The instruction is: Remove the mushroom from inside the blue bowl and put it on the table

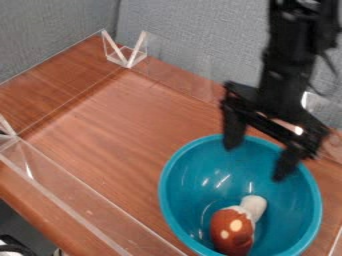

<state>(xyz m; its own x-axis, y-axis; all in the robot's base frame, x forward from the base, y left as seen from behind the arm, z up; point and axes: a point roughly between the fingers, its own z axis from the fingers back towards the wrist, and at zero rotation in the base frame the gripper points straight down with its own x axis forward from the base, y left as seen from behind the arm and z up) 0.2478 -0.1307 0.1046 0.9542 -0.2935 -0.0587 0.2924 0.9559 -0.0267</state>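
With my claw [267, 148] spread wide over the blue bowl [201, 170], I see the mushroom [235, 224] lying below it, toward the near rim, stem pointing up-right.

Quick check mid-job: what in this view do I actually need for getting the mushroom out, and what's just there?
Needed:
- mushroom, lying in the bowl
- blue bowl
- table, where it goes
- gripper, open, above the bowl's far rim

Just there:
- clear acrylic walls along the table edges
- grey backdrop
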